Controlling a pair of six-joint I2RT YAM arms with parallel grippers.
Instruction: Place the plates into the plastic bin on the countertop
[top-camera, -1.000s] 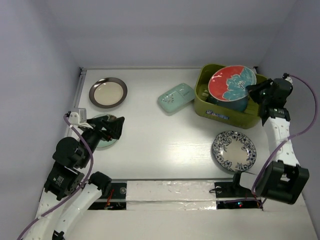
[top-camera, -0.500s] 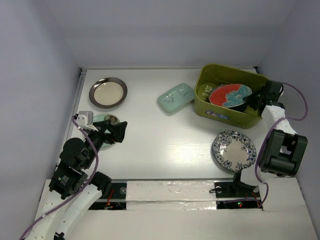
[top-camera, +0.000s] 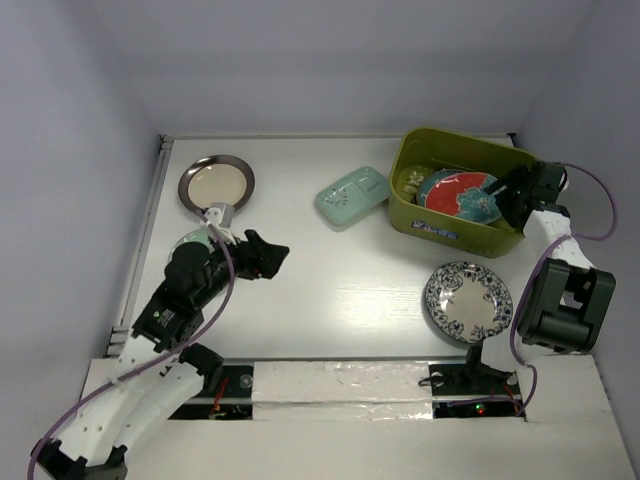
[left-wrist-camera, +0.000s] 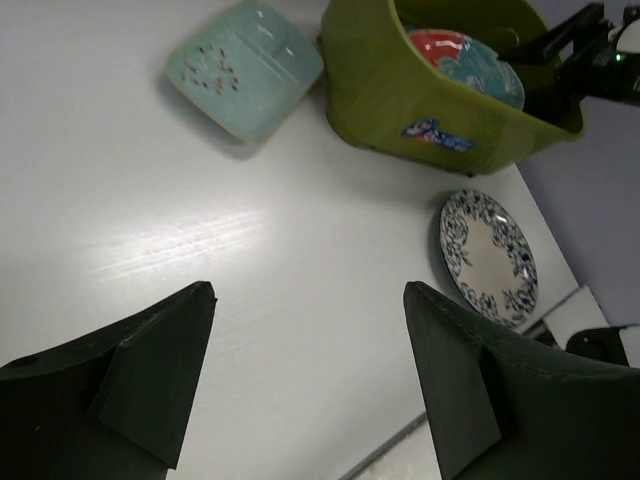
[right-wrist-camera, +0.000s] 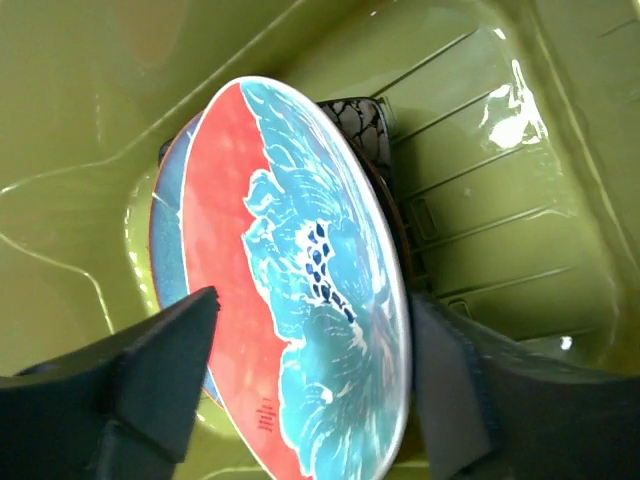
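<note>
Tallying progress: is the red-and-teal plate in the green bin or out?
Inside. The red-and-teal plate lies within the walls of the olive-green bin, on other dishes.

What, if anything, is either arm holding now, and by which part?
Nothing: the left gripper is open over the countertop, and the right gripper is open above the red-and-teal plate lying in the bin.

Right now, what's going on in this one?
The right gripper hangs open over the plastic bin, above the red-and-teal plate, which lies tilted on other dishes inside. The left gripper is open and empty above the countertop. Four plates are not yet in: the blue-floral plate, the mint rectangular dish, the metal-rimmed plate, and the mint round plate, partly hidden under the left arm.
</note>
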